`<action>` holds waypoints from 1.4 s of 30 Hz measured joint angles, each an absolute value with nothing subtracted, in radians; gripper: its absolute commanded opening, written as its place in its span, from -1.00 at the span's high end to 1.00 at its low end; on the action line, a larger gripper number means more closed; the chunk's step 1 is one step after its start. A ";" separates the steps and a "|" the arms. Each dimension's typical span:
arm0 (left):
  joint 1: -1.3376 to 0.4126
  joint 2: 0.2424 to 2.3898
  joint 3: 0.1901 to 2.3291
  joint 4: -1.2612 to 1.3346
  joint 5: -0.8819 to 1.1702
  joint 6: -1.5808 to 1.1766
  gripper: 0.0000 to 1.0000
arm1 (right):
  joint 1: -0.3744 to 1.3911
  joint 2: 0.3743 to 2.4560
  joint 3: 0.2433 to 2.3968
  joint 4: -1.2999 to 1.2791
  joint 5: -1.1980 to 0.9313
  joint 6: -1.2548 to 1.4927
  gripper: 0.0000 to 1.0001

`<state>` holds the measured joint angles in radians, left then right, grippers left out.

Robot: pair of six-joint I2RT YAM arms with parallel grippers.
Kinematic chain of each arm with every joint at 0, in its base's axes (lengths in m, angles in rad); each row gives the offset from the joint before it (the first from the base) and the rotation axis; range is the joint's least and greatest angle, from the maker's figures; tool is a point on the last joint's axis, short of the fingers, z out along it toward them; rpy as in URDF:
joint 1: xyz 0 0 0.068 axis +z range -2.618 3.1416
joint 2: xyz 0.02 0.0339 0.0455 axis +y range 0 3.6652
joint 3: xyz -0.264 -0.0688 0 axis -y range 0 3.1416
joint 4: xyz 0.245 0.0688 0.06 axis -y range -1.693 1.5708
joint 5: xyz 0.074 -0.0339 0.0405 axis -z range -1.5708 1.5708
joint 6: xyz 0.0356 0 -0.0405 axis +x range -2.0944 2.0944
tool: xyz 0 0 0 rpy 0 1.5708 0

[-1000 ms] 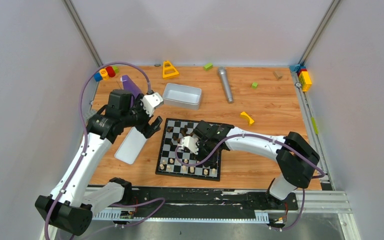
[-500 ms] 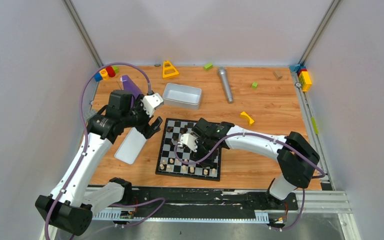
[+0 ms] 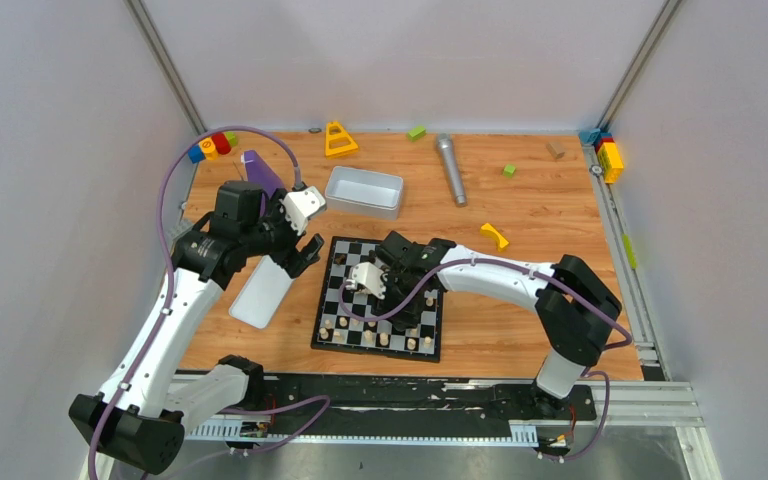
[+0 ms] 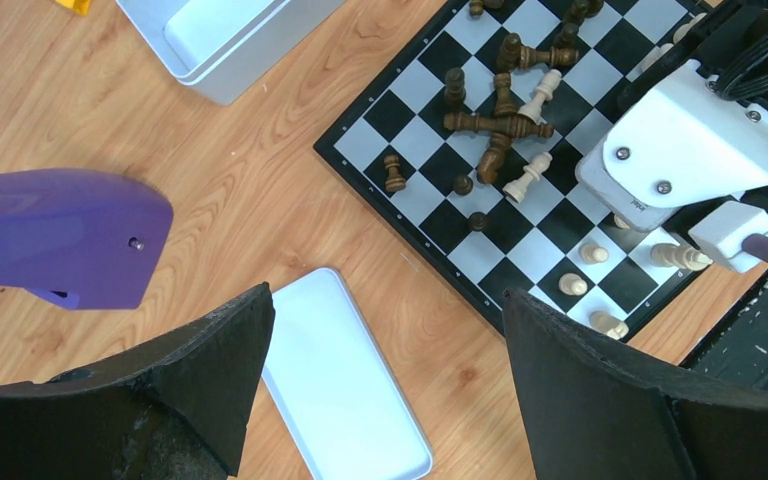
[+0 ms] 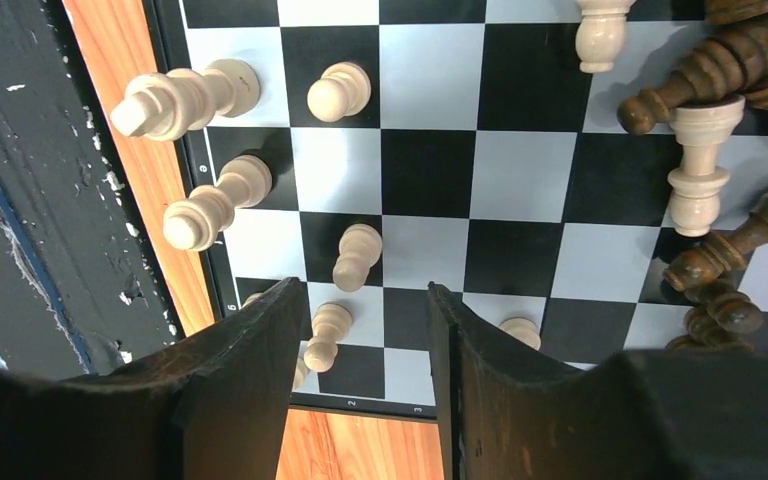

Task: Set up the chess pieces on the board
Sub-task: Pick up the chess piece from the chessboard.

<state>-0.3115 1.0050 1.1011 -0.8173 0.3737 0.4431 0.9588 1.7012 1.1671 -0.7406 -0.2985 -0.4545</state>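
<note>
— From above: found the board (image 3: 335,290)?

— Lay flat on the counter (image 3: 560,210), near the front edge, just right of the lid (image 3: 263,290) and nearer than the tray (image 3: 364,190). Carried pale pieces (image 3: 365,338) upright along its near row. Noted blocks (image 3: 222,143) at the far left corner.

— And spotted the claws?

— Caught the left claw (image 3: 300,255) hanging over the lid's far end, just beside the board's left edge. Gaped wide, gripped nothing. Saw the right claw (image 3: 372,292) over the board's middle; could not read its jaws from there.

— From the left wrist?

— Looked down between two widely parted fingers (image 4: 180,400) at bare counter and the lid. Showed dark pieces (image 4: 495,125) heaped on the board, several toppled, two pale ones lying among them. Showed a purple tool (image 4: 60,235) at the left.

— From the right wrist?

— Looked down on the board's near corner. Stood part open, fingers (image 5: 240,400) clearly apart, pinched nothing. Showed pale pieces upright on the near squares and dark ones lying at the right edge of view.
</note>
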 measured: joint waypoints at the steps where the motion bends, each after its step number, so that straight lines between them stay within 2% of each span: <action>1: -0.311 1.005 1.100 -0.817 0.372 0.443 -0.84 | 0.959 1.707 1.168 -0.740 -0.299 -0.455 0.07; 11: -0.311 0.994 1.092 -0.817 0.356 0.451 -0.84 | 0.959 1.740 1.176 -0.736 -0.318 -0.455 0.31; 19: -0.311 0.994 1.092 -0.817 0.356 0.452 -0.84 | 0.959 1.748 1.179 -0.734 -0.332 -0.456 0.67; 25: -0.311 0.994 1.092 -0.818 0.355 0.454 -0.84 | 0.959 1.748 1.179 -0.734 -0.336 -0.459 0.82; 42: -0.311 0.994 1.092 -0.818 0.353 0.455 -0.84 | 0.959 1.740 1.169 -0.735 -0.342 -0.459 0.88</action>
